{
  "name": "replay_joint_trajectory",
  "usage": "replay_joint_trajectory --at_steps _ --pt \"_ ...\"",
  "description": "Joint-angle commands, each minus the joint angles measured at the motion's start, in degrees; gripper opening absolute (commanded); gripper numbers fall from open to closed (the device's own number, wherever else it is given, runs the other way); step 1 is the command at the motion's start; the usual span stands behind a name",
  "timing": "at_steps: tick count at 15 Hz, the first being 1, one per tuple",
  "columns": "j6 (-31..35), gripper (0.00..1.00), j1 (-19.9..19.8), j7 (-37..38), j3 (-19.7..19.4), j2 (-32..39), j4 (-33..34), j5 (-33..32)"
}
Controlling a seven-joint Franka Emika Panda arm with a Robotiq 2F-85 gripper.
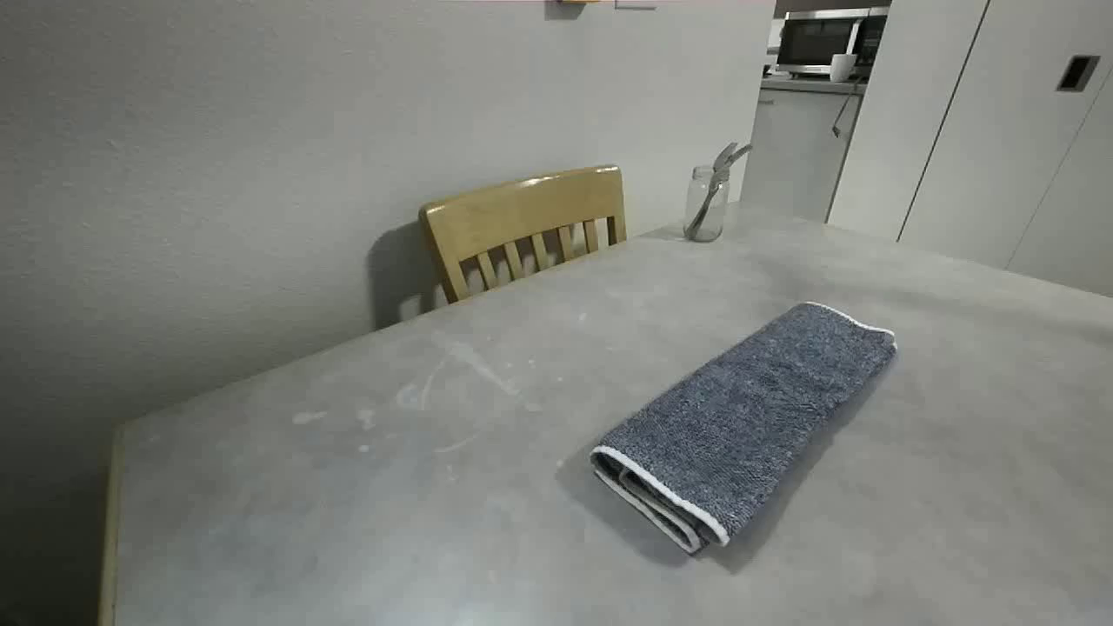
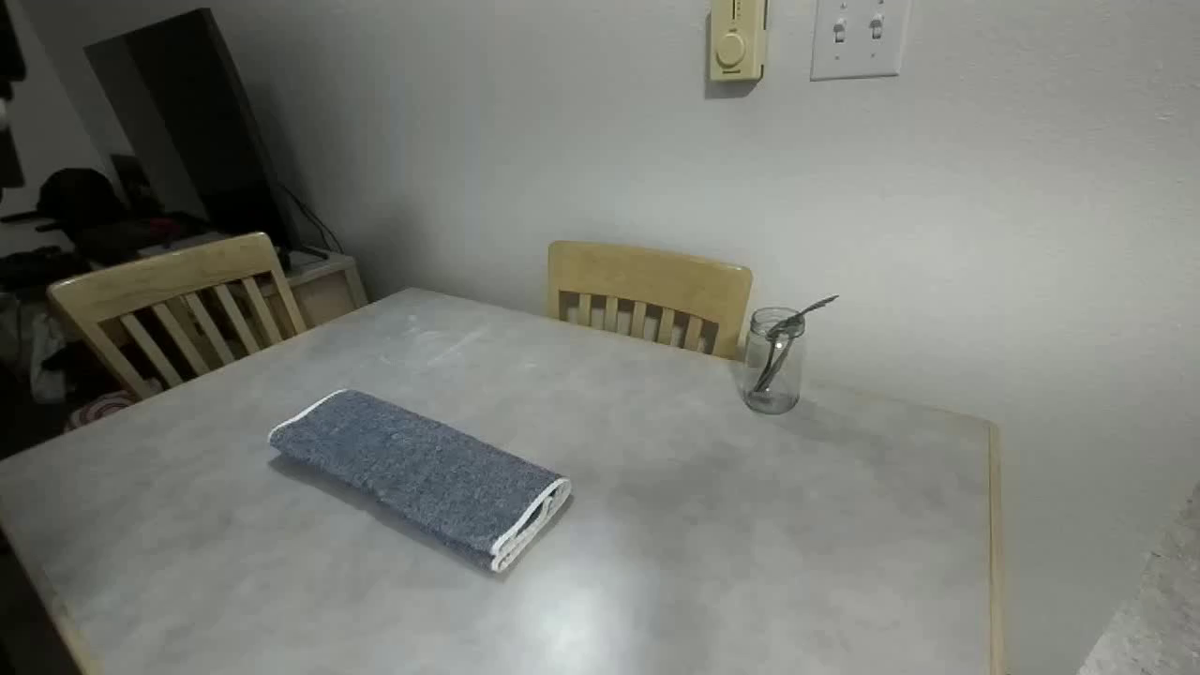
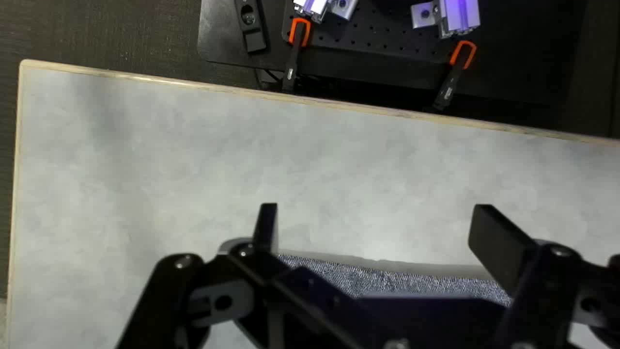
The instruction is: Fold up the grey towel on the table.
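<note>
Grey towel (image 1: 752,417): folded on the table (image 1: 348,504), four o'clock in an exterior view.
Glass jar (image 1: 716,217): twelve o'clock from the towel there.
Gripper (image 3: 373,228): spread wide, towel at its six o'clock in the wrist view.

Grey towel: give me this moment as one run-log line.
grey towel: folded in layers, lying on table | gripper: open, empty, off the towel | fold: looks complete

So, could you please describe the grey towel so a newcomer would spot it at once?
Start from the large pale table, with a glass jar near one edge. Away from that jar lies the folded grey towel: fuzzy, blue-grey and white-trimmed, unlike the clear, upright jar.
</note>
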Motion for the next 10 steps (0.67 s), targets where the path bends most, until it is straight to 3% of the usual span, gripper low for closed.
replay_joint_trajectory --at_steps 1,10 --pt "-0.1 1.0 0.1 0.1 -0.1 0.0 0.1 0.0" --pt "5.7 1.0 1.6 1.4 0.3 8.6 1.6 4.2"
